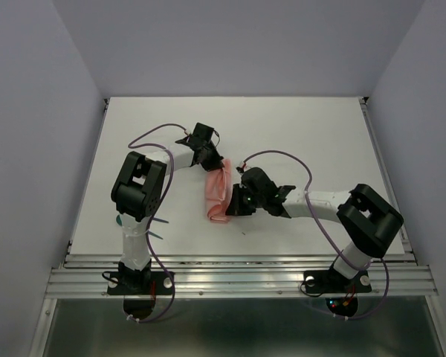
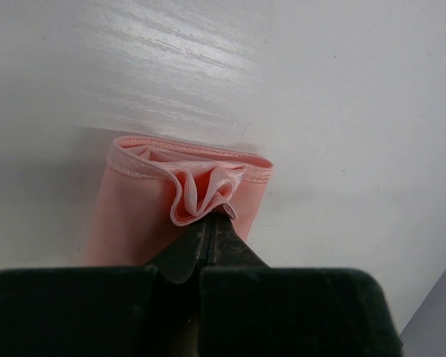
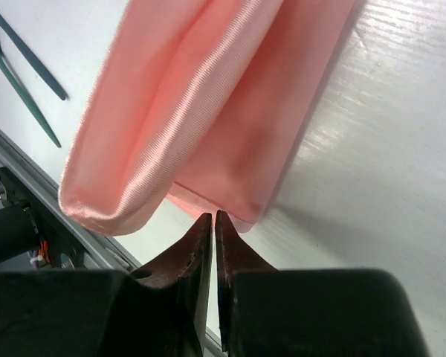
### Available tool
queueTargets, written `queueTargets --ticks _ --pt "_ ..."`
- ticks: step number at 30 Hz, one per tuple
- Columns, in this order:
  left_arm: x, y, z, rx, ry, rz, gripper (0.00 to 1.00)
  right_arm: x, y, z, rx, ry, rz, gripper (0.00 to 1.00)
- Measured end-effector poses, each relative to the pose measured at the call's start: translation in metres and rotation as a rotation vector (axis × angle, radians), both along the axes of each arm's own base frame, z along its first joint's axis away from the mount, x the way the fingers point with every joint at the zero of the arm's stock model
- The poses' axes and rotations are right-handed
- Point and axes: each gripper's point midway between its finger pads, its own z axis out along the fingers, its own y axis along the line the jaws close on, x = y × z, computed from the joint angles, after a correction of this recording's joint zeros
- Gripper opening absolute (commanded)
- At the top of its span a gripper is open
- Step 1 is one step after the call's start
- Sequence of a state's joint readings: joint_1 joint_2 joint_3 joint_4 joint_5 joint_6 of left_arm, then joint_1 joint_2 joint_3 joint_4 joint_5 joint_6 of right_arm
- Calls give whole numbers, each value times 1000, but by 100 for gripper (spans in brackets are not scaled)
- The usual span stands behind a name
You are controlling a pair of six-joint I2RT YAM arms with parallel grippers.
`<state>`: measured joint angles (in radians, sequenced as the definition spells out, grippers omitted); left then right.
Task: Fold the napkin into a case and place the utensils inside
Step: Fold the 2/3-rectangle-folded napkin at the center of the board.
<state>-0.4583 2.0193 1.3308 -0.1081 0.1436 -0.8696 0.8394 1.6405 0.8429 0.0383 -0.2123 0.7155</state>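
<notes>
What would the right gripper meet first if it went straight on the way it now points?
The napkin: the right gripper has its tips right at the cloth's near edge, perhaps already touching it; depth is unclear.

The top camera sits high behind the arm bases [image 1: 137,279], looking down and forward over the whole worktop [image 1: 297,134] from far off. The left wrist camera rides right behind its own jaws and is aimed along them, very near. The napkin [image 2: 134,216] sits just ahead of the tips, with worktop beyond. The right wrist camera has the same setup, close in, with napkin ahead of its jaw tips and utensils [image 3: 30,104] far ahead to the left. All three views share the napkin.
</notes>
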Motion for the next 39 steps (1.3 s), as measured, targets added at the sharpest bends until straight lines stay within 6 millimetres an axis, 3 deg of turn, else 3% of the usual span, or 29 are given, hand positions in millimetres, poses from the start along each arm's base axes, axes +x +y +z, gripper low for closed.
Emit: queueTargets --ticks 5,9,16,26,39 --pt "0 0 0 -4 -3 -1 0 -3 -1 -8 -11 23 2 11" --pt "-1 0 0 -5 -4 -2 0 -6 -1 -30 -36 70 11 11" --pt "-5 3 0 1 -4 1 0 -4 12 -33 -8 83 31 10" --pt "-10 9 7 26 -22 -11 29 -3 11 -33 -10 88 21 10" --pt "-28 -1 18 -14 -45 -87 25 -2 10 -34 -18 87 4 10"
